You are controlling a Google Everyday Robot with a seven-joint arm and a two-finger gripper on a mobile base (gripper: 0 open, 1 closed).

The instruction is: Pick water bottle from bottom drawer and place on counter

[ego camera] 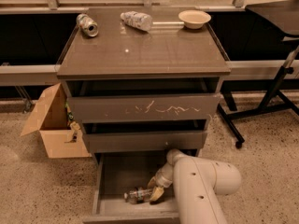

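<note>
The bottom drawer (117, 174) is pulled open at the foot of the cabinet. The water bottle (134, 195), small and clear, lies on its side near the drawer's front. My gripper (154, 190) reaches down into the drawer from the white arm (201, 185) and sits right at the bottle's right end. Its fingers (157, 193) are closing around the bottle. The counter (140, 50) is the glossy dark top of the cabinet above.
On the counter lie a silver can (87, 24) at back left, a stout patterned bottle (136, 19) at back middle and a pale bowl (194, 18) at back right. An open cardboard box (51, 122) stands left of the cabinet. A black stand base (261, 111) is right.
</note>
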